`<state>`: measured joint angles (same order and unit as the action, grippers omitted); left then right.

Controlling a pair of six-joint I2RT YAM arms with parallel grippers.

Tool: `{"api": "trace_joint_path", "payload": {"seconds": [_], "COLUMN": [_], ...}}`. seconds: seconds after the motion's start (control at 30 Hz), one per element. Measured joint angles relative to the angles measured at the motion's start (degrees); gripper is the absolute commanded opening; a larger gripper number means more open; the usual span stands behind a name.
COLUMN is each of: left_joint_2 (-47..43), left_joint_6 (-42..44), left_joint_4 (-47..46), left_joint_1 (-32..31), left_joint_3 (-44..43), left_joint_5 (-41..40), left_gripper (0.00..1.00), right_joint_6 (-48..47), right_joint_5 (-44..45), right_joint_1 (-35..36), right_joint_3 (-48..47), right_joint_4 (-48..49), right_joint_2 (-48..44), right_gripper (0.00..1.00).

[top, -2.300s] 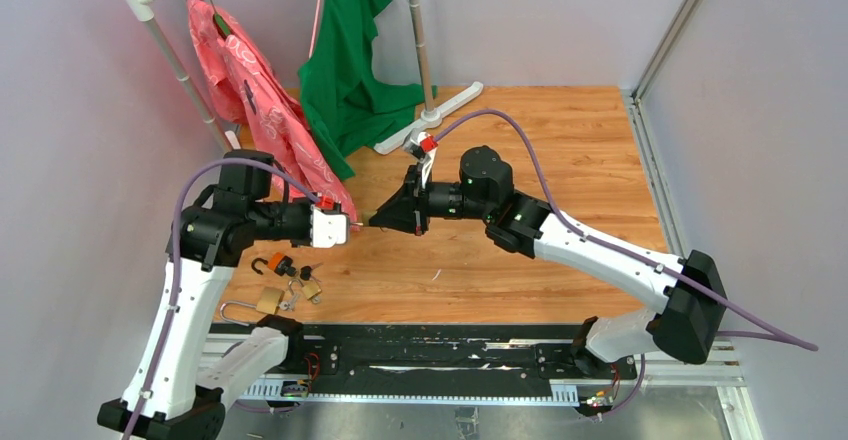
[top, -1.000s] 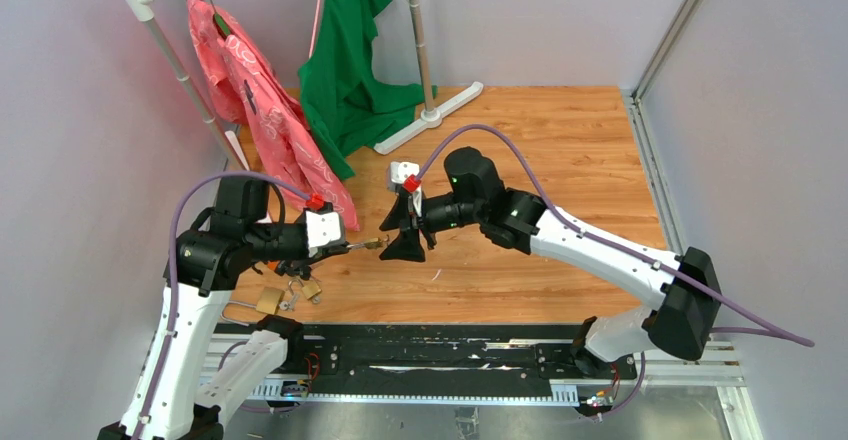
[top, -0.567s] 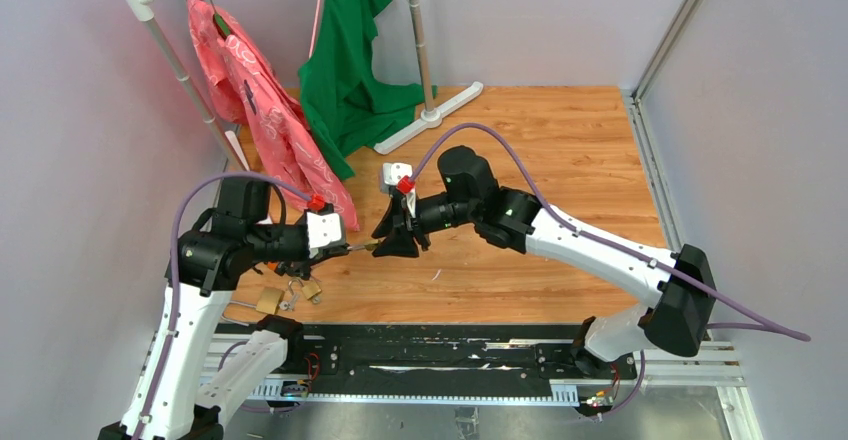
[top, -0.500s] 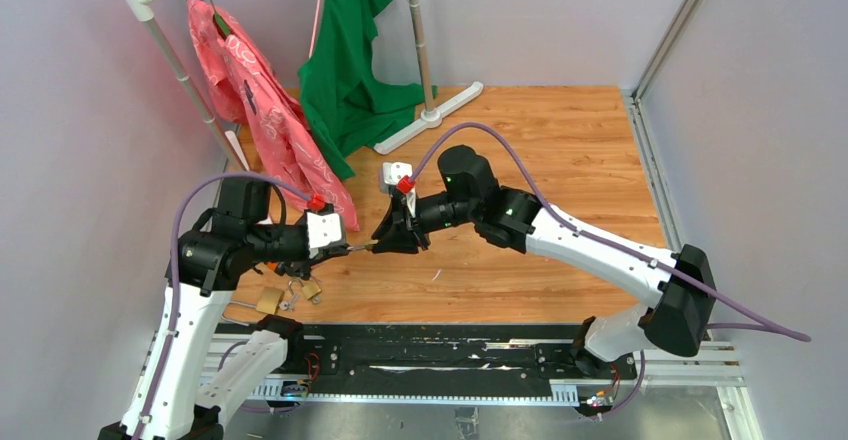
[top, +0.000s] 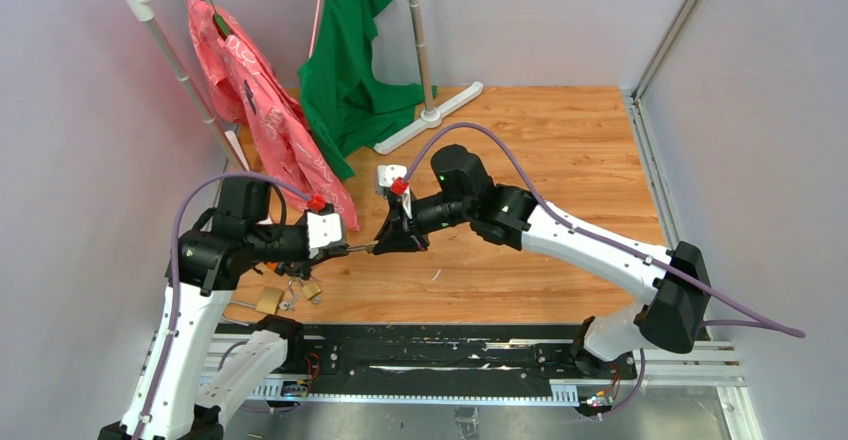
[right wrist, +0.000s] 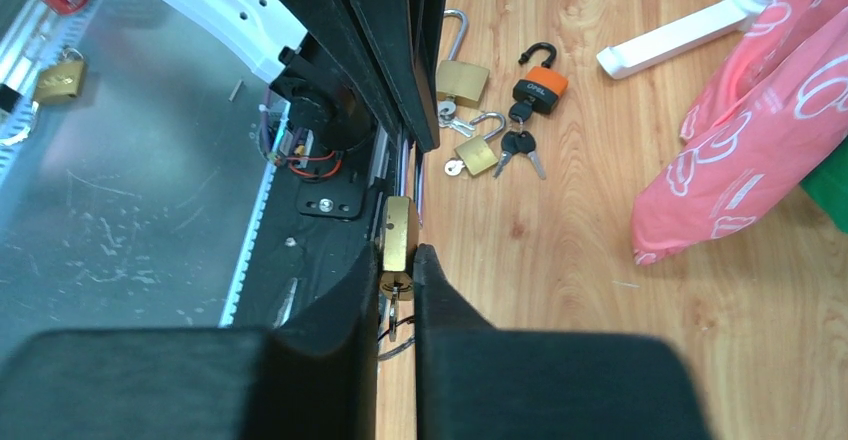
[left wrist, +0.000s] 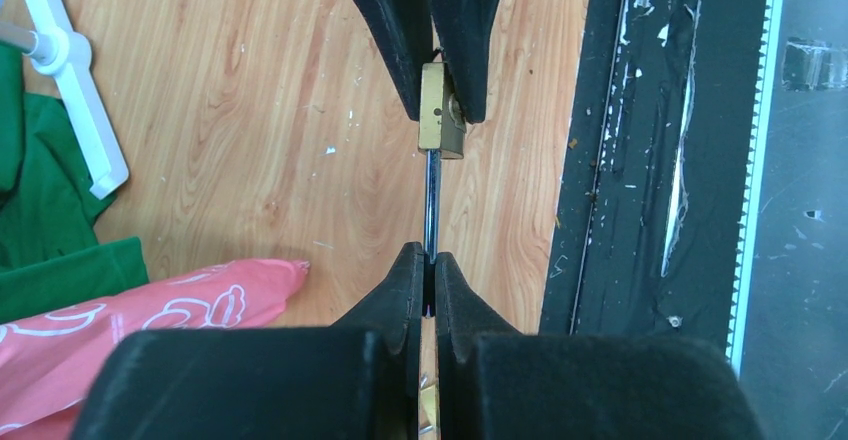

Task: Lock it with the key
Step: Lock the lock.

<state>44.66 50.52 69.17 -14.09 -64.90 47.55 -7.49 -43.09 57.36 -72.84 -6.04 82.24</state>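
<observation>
A small brass padlock (left wrist: 441, 110) is held between both grippers above the wooden floor. My left gripper (left wrist: 428, 255) is shut on its thin steel shackle (left wrist: 431, 200). My right gripper (right wrist: 398, 255) is shut on the brass body (right wrist: 398, 232). A key (right wrist: 393, 305) with a ring sits in the keyhole between the right fingers. In the top view the left gripper (top: 352, 249) and right gripper (top: 383, 244) meet tip to tip, with the padlock (top: 371, 246) between them.
Other padlocks lie on the floor under the left arm: a brass one (right wrist: 462, 80), an orange one (right wrist: 540, 85), a small brass one (right wrist: 482, 155) with keys. A pink garment (top: 270, 110) and green garment (top: 350, 70) hang on the rack behind. A black rail (top: 420, 350) lines the near edge.
My right gripper has moved left and down to the left gripper and its jaws have narrowed onto the padlock body. The left arm lowered earlier and has held still for the last second.
</observation>
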Motion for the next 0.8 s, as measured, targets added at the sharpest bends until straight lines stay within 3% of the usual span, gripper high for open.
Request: {"api": "trace_joint_path", "payload": {"seconds": [0.1,0.17,0.2,0.3,0.57,0.8], "left_joint_2": [0.0,-0.2,-0.3,-1.1,-4.3,-8.5], "left_joint_6": [0.0,-0.1,-0.2,-1.3,-5.4,-8.1], "left_joint_4": [0.0,0.0,-0.2,-0.4,-0.5,-0.6], "left_joint_1": [0.0,0.0,0.0,0.0,0.0,0.2], "left_joint_3": [0.0,0.0,0.0,0.1,0.1,-3.1], "left_joint_5": [0.0,0.1,0.2,2.4,5.9,15.7], "left_gripper": [0.04,0.44,0.54,0.64,0.65,0.63], "right_joint_6": [-0.2,-0.2,-0.2,0.0,0.9,1.0], "right_joint_5": [0.1,0.1,0.1,0.7,-3.9,-9.4], "right_joint_1": [0.0,0.0,0.0,0.0,-2.2,-2.8], "right_joint_3": [-0.1,-0.1,-0.1,0.6,3.6,6.3], "right_joint_4": [-0.2,0.0,0.0,0.9,4.1,7.5], "right_joint_2": [0.0,0.0,0.0,-0.6,-8.2,-16.2], "right_gripper": [0.00,0.00,0.00,0.00,0.00,0.00]}}
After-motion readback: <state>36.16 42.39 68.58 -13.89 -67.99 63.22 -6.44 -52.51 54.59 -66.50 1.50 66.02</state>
